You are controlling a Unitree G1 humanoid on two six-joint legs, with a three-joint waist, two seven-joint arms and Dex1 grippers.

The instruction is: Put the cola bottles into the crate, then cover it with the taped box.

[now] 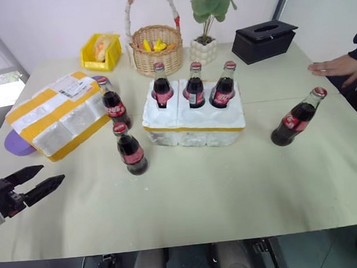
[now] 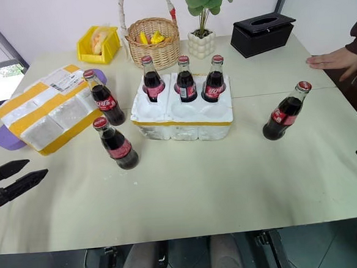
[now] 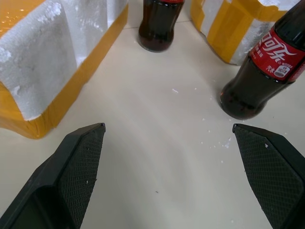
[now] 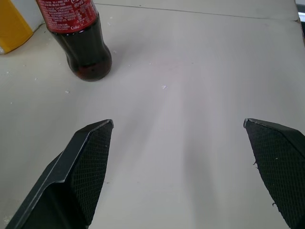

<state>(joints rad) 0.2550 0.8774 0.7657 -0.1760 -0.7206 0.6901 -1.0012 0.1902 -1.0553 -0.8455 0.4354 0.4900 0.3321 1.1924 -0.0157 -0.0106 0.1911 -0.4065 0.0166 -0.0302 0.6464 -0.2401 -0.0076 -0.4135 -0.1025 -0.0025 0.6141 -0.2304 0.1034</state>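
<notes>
1. The crate (image 1: 193,117) sits mid-bench, its yellow band toward the robot. Three cola bottles stand in its far row of holes: one at the 11 o'clock corner (image 1: 161,86), one at 12 o'clock (image 1: 194,87), one at the 1 o'clock corner (image 1: 223,87). The near row looks empty, likely left so the remaining bottles can drop in from the robot's side.

2. Three bottles are loose and upright on the bench (image 1: 189,194): one at 9 o'clock of the crate, just beside the taped box (image 1: 113,103); one at 8 o'clock of the crate (image 1: 130,151), nearer the robot; and one well apart at 3 o'clock (image 1: 298,118).

3. The taped box (image 1: 57,115) lies at 9 o'clock of the crate, shipping label up, apparently parked aside until all six holes are filled.

4. The left gripper (image 1: 39,180) hovers low between 8 and 9 o'clock of the scene, jaws wide apart and empty. Its wrist view frames the nearer loose bottle (image 3: 267,67), so that seems the natural first pick.

5. The right gripper (image 4: 186,162) also has its jaws spread wide with nothing between them. Its wrist view looks toward the lone right-hand bottle (image 4: 81,40), which suits that arm.

6. A person's hand (image 1: 336,68) rests on the bench edge at 2 o'clock, apart from the bottles.

7. A wicker basket (image 1: 156,49), yellow bin (image 1: 101,51), potted plant (image 1: 207,21) and black tissue box (image 1: 264,40) line the far edge, out of the work.
</notes>
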